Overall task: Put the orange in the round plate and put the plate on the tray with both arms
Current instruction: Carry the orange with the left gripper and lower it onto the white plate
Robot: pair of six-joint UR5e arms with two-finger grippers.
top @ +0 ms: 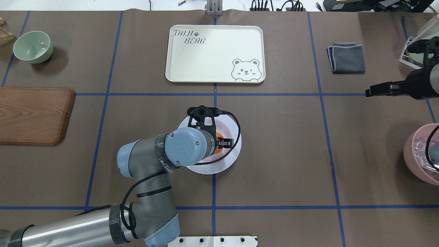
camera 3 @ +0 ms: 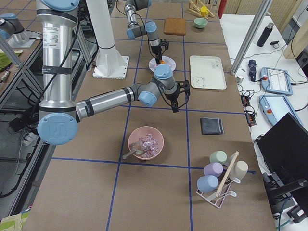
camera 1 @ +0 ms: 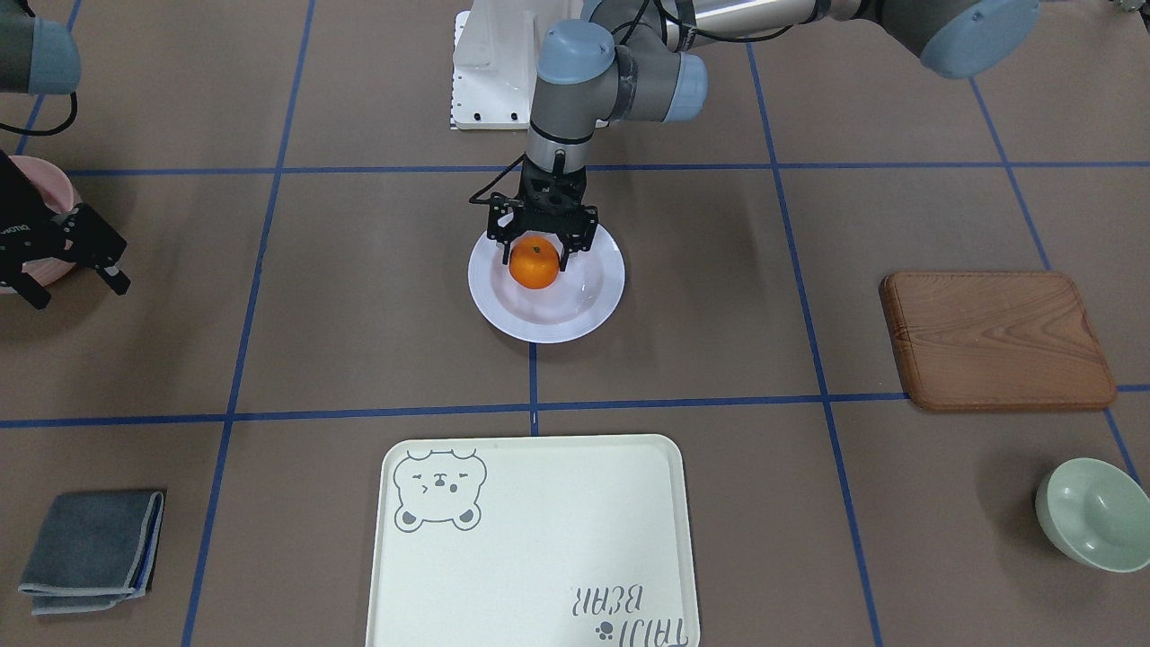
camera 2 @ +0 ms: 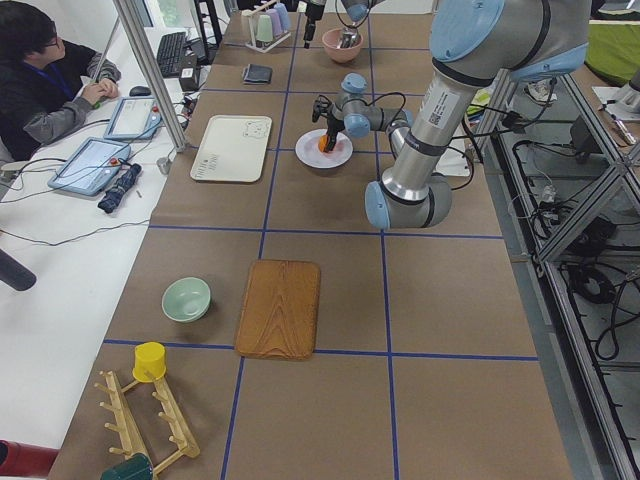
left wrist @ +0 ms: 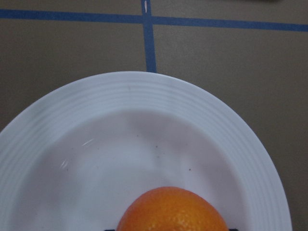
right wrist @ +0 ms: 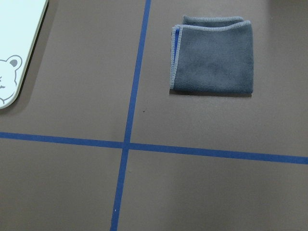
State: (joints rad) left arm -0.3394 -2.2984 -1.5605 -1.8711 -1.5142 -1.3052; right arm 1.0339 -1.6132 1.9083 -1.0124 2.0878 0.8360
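The orange (camera 1: 535,267) is between the fingers of my left gripper (camera 1: 537,261), which is opening around it, low over the sunken centre of the white round plate (camera 1: 539,328). In the left wrist view the orange (left wrist: 172,211) fills the bottom edge over the plate (left wrist: 144,96). From overhead the left wrist hides most of the fruit and part of the plate (top: 226,164). The cream bear tray (camera 1: 539,539) lies beyond the plate, bare. My right gripper (camera 1: 81,296) hangs open and holds nothing, far off to the side beside the pink bowl.
A wooden board (camera 1: 997,341) and a pale green bowl (camera 1: 1096,512) lie on the left arm's side. A folded grey cloth (camera 1: 90,548) and a pink bowl (top: 418,154) with a utensil lie on the right arm's side. A person (camera 2: 50,80) sits beside the table.
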